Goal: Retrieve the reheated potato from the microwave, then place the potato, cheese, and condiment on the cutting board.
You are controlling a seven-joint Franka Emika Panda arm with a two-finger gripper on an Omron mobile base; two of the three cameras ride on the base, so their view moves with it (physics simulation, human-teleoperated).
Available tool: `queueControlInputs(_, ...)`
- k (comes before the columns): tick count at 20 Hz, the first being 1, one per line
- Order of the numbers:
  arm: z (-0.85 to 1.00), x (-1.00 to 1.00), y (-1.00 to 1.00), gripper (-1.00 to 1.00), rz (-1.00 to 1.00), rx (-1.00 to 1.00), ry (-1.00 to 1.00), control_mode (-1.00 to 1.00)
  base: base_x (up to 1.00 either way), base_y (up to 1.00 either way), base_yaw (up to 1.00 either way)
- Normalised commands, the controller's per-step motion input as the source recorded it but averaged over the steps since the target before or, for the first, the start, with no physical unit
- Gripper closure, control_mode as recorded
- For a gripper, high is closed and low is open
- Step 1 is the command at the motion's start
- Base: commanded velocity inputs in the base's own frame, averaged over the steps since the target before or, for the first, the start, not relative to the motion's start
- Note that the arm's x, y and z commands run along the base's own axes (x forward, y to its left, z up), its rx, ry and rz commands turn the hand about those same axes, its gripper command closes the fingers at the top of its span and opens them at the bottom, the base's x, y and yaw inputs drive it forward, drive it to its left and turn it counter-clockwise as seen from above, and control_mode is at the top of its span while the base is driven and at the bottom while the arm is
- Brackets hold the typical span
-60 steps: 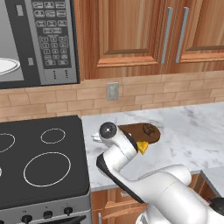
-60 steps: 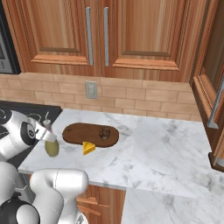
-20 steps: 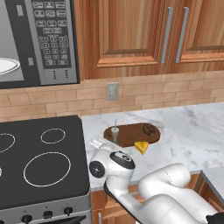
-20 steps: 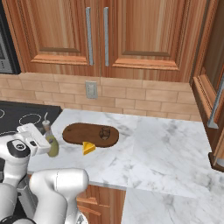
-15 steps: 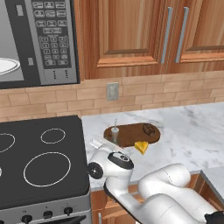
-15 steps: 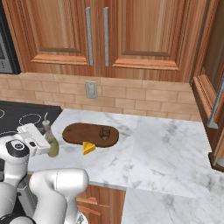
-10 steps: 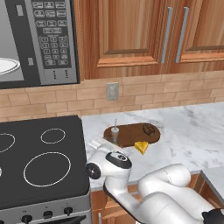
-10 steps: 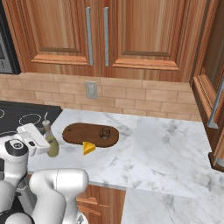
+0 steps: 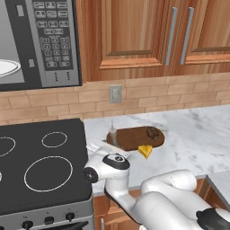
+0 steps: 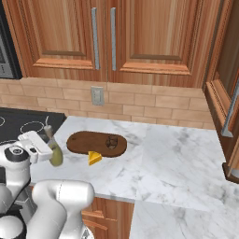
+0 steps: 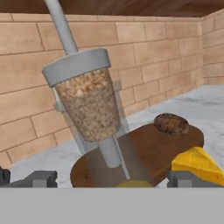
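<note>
Three task items are visible: the potato (image 9: 152, 133) already rests on the cutting board (image 9: 134, 137) near the counter's back edge, the cheese (image 9: 145, 151) lies on the counter (image 10: 177, 158) touching or just beside the board's front rim, and the condiment (image 10: 54, 151) bottle stands tilted toward the stove off the board's stove-side end. The microwave (image 9: 40, 42) hangs above the stove, its door open, a white plate inside. The hand (image 10: 36, 145) is held low at the bottle, fingers (image 11: 40, 178) spread wide with the bottle's body between them, not yet pinched. By this evidence the potato step is complete and the condiment step is in hand. The next move calls for closing squarely on the rounded body, lifting without tilting, and setting the bottle on a bare part of the board clear of the potato.
</note>
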Motion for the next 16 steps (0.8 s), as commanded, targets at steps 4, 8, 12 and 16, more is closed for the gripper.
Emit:
queueControlInputs(4,0.0,0.03,0.0,-1.0,0.0,-0.08,0.02,-1.0,0.0,0.0,0.0)
queueControlInputs(8,0.0,-0.05,-0.02,-1.0,0.0,-0.07,0.0,-1.0,0.0,0.0,0.0)
queueControlInputs(12,0.0,-0.18,-0.13,-1.0,-0.01,-0.07,0.0,-1.0,0.0,0.0,0.0)
queueControlInputs(16,0.0,-0.17,-0.16,-1.0,-0.01,-0.08,0.0,-1.0,0.0,0.0,0.0)
